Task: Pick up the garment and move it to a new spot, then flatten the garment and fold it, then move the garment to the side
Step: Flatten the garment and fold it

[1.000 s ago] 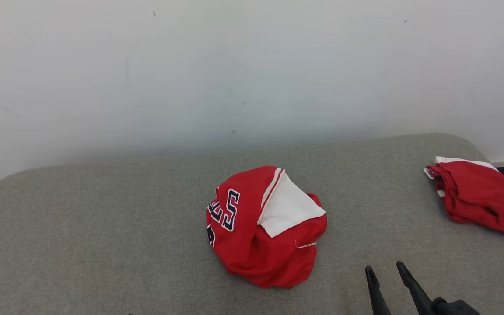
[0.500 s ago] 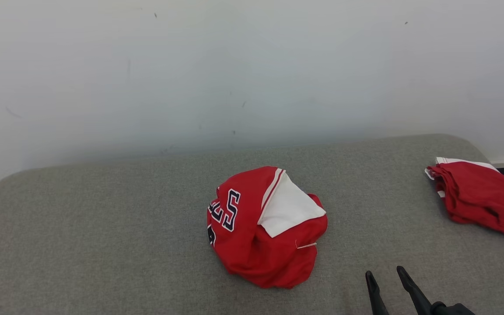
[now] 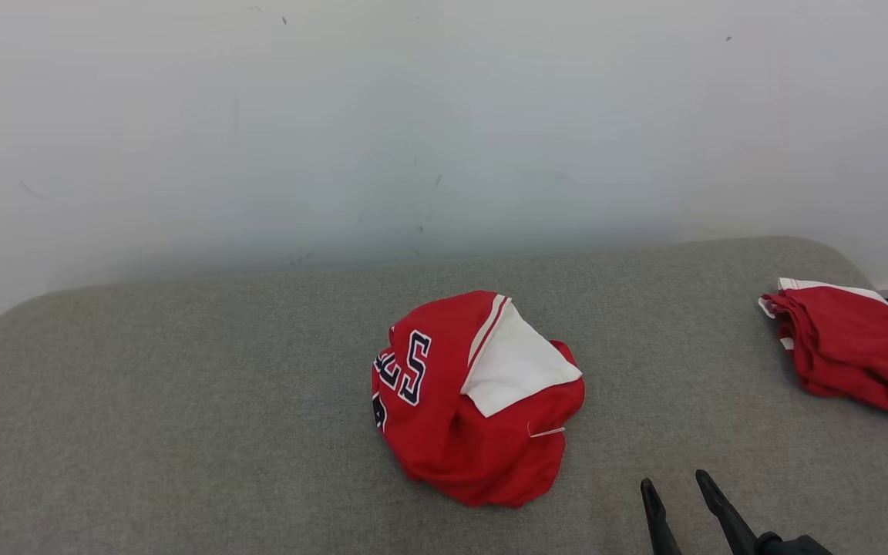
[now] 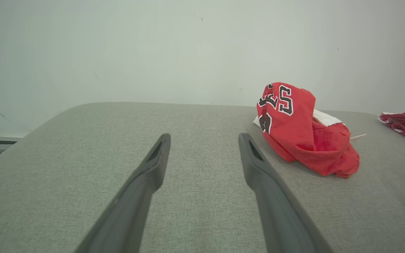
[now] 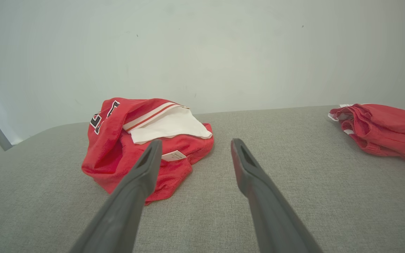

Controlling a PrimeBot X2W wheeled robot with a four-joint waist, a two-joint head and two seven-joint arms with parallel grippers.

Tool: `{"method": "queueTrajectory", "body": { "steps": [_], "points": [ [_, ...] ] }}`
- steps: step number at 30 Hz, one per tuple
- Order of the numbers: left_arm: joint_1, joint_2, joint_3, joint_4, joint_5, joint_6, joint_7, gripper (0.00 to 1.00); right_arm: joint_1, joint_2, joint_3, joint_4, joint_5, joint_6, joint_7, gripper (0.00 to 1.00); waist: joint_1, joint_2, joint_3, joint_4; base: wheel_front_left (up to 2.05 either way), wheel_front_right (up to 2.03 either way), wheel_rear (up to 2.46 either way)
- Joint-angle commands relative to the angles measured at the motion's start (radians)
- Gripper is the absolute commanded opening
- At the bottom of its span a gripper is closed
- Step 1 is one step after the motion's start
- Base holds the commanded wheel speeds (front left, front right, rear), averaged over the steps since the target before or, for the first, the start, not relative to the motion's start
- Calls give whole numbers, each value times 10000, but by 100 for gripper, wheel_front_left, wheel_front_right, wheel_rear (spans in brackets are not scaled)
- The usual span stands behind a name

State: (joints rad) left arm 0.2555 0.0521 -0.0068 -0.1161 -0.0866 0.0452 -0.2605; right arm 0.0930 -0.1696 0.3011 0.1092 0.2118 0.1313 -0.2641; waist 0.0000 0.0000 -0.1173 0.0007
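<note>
On the left, the left gripper (image 4: 203, 137) is seen from its own wrist. Its two fingers are spread wide and nothing is held between them. Under them only the grey pad (image 3: 182, 401) is seen, and a pale wall (image 3: 413, 116) is seen behind the pad.

In the middle of the pad the garment (image 3: 428, 439) is found. It is red and is bunched up in a heap, not laid flat. Dark letters (image 3: 413, 368) are seen on its left side, and a white part (image 3: 517, 370) is turned up on its right side. A small tag (image 3: 548, 432) sticks out low on its right. From the left wrist, the garment (image 4: 301, 140) is seen to the right of the fingers and apart from them.

Just right of the garment, nearer the robot, the right gripper (image 3: 674, 479) is seen. Its fingers are spread wide too, and nothing is held. The garment is near it but is not touched.

At the far right of the pad, a red cloth (image 3: 852, 354) with a white edge is laid, well apart from the garment.
</note>
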Motion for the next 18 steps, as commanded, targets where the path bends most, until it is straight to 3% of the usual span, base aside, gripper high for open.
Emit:
{"method": "queueTrajectory", "body": {
  "steps": [1,18],
  "points": [
    [-106,-8,27,31,22,-51,-35,100,100,1,22,7,-22,-12,-7,100,0,0,-1,14,0,0,0],
    [-646,-13,-222,127,-50,-213,-36,100,-64,40,26,26,55,-12,-7,100,0,0,233,-120,0,0,0]
  ]
}}
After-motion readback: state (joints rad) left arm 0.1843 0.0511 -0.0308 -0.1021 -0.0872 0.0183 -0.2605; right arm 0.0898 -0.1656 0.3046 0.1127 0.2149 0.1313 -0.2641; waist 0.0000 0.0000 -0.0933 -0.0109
